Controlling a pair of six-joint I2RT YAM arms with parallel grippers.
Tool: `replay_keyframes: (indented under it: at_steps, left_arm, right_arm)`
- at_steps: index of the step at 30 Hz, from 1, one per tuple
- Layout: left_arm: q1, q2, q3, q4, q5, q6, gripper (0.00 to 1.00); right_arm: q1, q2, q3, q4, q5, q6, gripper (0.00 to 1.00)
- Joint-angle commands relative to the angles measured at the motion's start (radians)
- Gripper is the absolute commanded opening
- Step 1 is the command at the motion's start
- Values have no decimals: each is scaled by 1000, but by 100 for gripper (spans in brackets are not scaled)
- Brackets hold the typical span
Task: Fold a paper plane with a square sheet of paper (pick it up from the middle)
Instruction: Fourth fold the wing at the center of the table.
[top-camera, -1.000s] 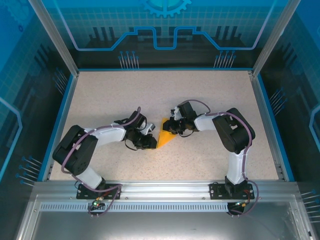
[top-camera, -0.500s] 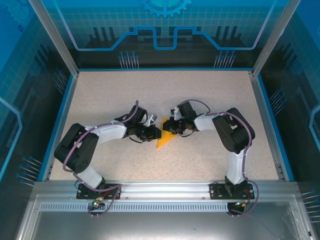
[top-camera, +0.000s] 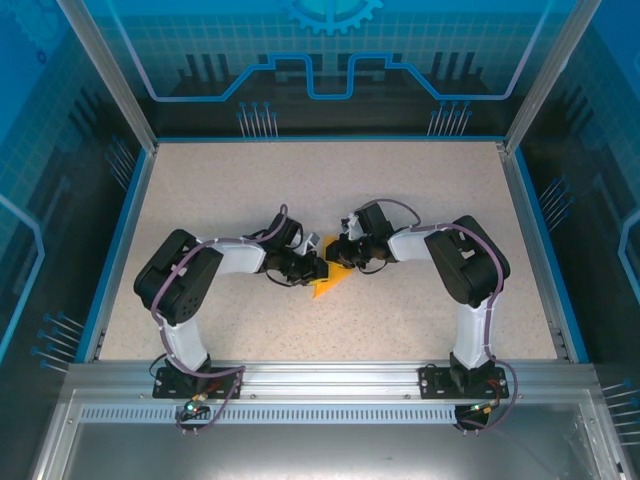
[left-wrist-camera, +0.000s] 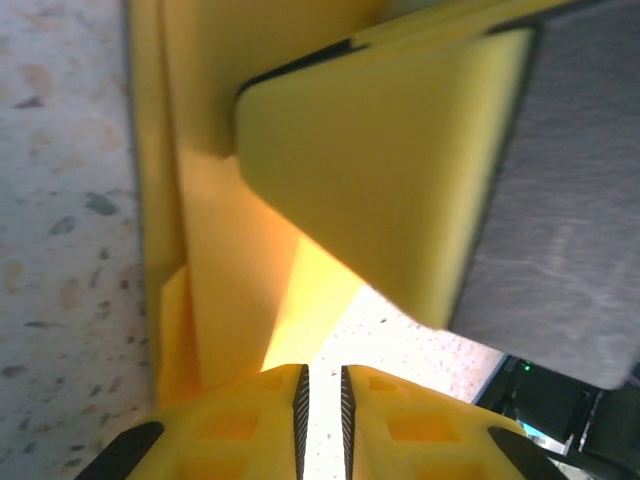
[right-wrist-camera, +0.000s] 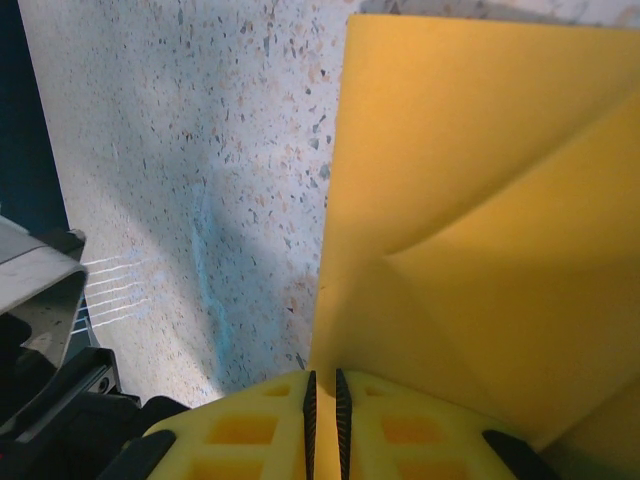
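Speckled beige table (top-camera: 200, 180) inside a blue-panelled enclosure, seen from above. Nearest to us, both arm bases sit on the metal rail at 6 o'clock. Farther in, at the centre of the table, the left gripper (top-camera: 320, 265) reaches in from 9 o'clock and the right gripper (top-camera: 338, 256) from 3 o'clock. They meet over the orange-yellow paper plane (top-camera: 326, 285), whose pointed end lies on the table toward 7 o'clock.

From above we cannot judge either grip; the wrist cameras settle it. In the left wrist view, the left gripper (left-wrist-camera: 322, 390) is almost closed beside an edge of the paper plane (left-wrist-camera: 230, 260), whose layered folds run toward 12 o'clock. Beyond them, at 2 o'clock, one yellow-padded finger (left-wrist-camera: 380, 170) of the right gripper presses on the paper.

In the right wrist view, the right gripper (right-wrist-camera: 323, 395) is nipped nearly closed on the paper plane (right-wrist-camera: 480, 230). A crease crosses its face, and bare table (right-wrist-camera: 200, 150) lies at 10 o'clock.
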Motion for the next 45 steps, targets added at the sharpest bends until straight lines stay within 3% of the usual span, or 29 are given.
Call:
replay_keyframes:
  at_steps: [1, 14, 23, 33, 39, 45]
  left_arm:
    - [-3, 7, -23, -57, -50, 37, 19]
    - [-4, -35, -76, -188, -131, 134, 18]
    - [-37, -145, -8, -203, -36, 144, 23]
    - [-99, -62, 54, -205, -62, 138, 23]
    - [-89, -33, 28, -233, -147, 175, 20]
    - [-46, -36, -21, -209, -123, 179, 20]
  right_arm:
    - [-5, 63, -24, -91, 71, -36, 17]
    - [-4, 62, -29, -95, 74, -38, 17]
    - [-5, 61, -31, -94, 77, -37, 17]
    - [-5, 60, -32, -94, 78, -35, 16]
    - [-4, 62, -36, -93, 78, -37, 16]
    - [-5, 64, -41, -94, 77, -40, 16]
